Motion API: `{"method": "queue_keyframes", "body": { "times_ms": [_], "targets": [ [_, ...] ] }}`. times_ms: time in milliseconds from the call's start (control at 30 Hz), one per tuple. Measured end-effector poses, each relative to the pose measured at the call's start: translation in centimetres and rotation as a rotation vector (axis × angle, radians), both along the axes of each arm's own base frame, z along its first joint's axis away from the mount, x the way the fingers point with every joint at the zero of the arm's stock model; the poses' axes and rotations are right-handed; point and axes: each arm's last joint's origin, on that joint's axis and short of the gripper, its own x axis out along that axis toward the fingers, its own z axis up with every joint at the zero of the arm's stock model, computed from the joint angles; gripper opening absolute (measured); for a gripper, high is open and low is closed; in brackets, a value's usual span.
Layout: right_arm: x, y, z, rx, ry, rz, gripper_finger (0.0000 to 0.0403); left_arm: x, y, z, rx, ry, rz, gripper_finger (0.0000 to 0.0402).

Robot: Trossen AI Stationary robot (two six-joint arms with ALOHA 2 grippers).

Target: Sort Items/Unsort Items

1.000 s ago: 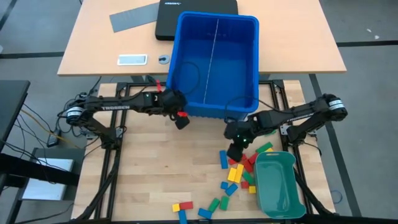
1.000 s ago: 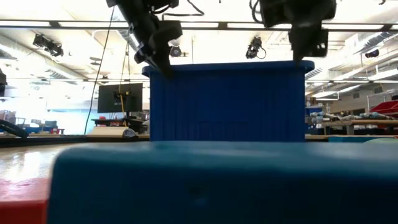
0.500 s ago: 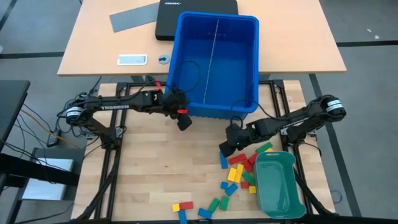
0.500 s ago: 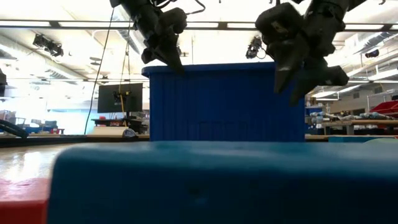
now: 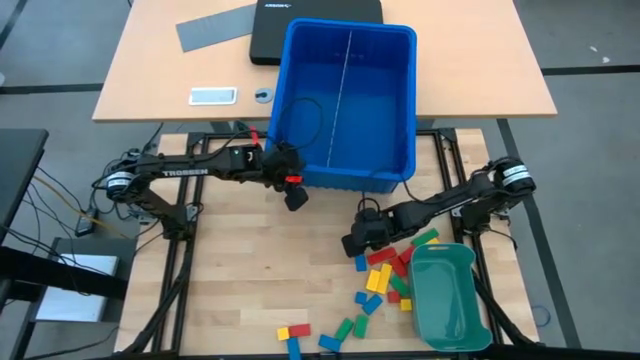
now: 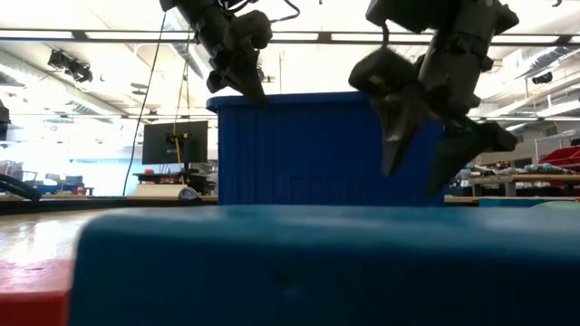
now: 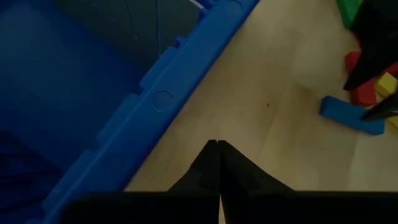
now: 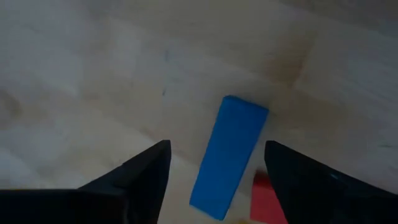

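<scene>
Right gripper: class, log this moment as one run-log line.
right gripper: open, above blue block | left gripper: shut, beside blue bin | nothing held

My right gripper (image 8: 214,171) hangs over the pale wooden tabletop (image 8: 93,81), fingers (image 8: 146,171) spread wide apart. A blue block (image 8: 229,155) lies flat on the wood between them, untouched. A red block (image 8: 267,199) lies just beside its near end.

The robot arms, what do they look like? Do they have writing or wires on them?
Both are thin and black, built from jointed links. The left arm has white TROSSEN lettering along it and a small red part near its gripper. The right arm has a silver ring at one joint. Black cables loop off both. Each gripper, like the right gripper, ends in two dark pointed jaws.
</scene>
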Motion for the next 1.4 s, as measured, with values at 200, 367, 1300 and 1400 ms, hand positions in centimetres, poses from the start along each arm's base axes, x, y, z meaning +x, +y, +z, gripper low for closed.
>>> {"method": "queue_keyframes", "body": {
  "times_ms": [200, 367, 1300, 1400],
  "targets": [
    [0.3, 0.1, -1.6, 0.009, 0.068, -0.075, 0.0259, 0.0, -0.1, 0.0, -0.008, -0.002, -0.008, 0.0001],
    [0.1, -0.1, -1.8, -0.014, 0.088, -0.133, 0.0247, 0.0, -0.1, 0.0, -0.008, 0.000, -0.008, 0.0001],
    [0.6, -0.1, -2.3, -0.028, 0.074, -0.099, 0.0104, 0.0, -0.1, 0.0, -0.019, -0.004, -0.016, 0.0001],
    [0.5, -0.1, -2.1, -0.035, 0.068, -0.088, 0.0079, 0.0, -0.1, 0.0, -0.019, -0.004, -0.016, 0.0001]
  ]
}}
